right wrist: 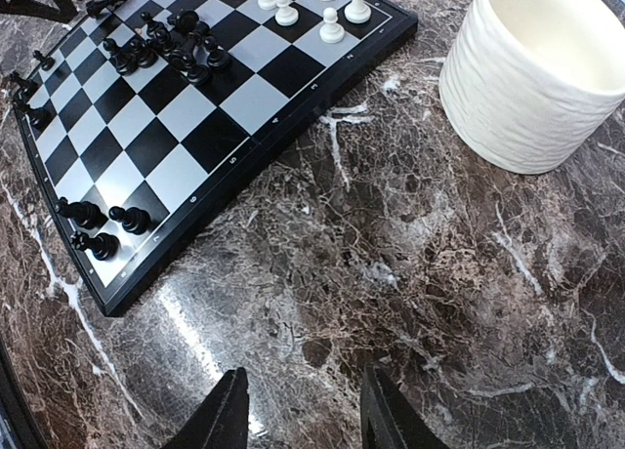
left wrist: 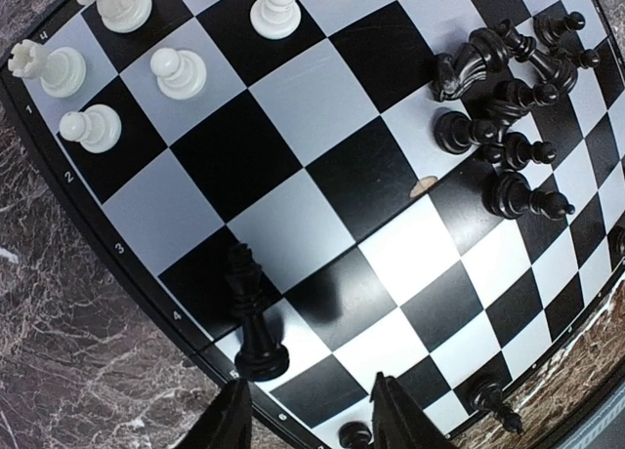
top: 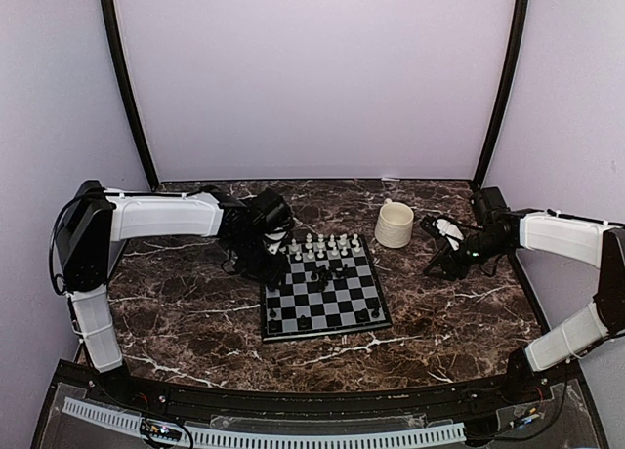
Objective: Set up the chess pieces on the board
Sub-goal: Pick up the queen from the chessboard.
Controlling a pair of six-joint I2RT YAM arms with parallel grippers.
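Note:
The board (top: 337,307) lies mid-table. White chess pieces (top: 322,242) stand along its far rows. A jumble of black chess pieces (top: 324,271) sits just in front of them, some lying on their sides (left wrist: 508,98). A few more black ones stand on the near row (right wrist: 103,224). My left gripper (top: 266,265) hovers over the board's left edge, open and holding nothing (left wrist: 312,425). A tall black piece (left wrist: 256,322) lies on its side just ahead of its left finger. My right gripper (top: 441,268) is open over bare marble (right wrist: 303,420), to the right of the board (right wrist: 195,117).
A cream ribbed mug (top: 395,224) stands upright off the board's far right corner, close to my right gripper and at the upper right of the right wrist view (right wrist: 537,68). Dark marble tabletop (top: 176,312) surrounds the board. Walls close in the back and both sides.

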